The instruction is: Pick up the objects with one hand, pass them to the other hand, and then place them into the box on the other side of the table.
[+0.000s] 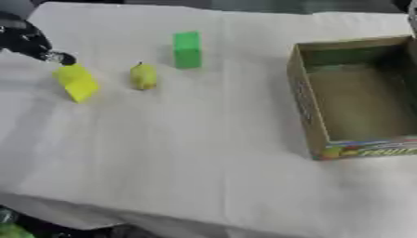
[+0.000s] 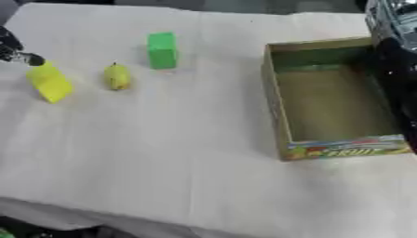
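Note:
A yellow block [image 1: 77, 82] lies tilted on the white cloth at the left. My left hand [image 1: 29, 41] comes in from the upper left corner, its tip just above and behind that block. A small yellow-green pear-shaped thing [image 1: 143, 76] stands to the block's right. Behind that stands an upright green block [image 1: 186, 49]. The open cardboard box [image 2: 277, 100] sits on the right with nothing showing inside. My right hand [image 2: 397, 74] is a dark shape hanging over the box's right side at the picture's edge.
The white cloth [image 1: 187, 153] covers the table, wrinkled toward the front edge. Something green [image 1: 10, 229] shows below the table's front left corner. The box front carries a colourful fruit label [image 2: 346, 149].

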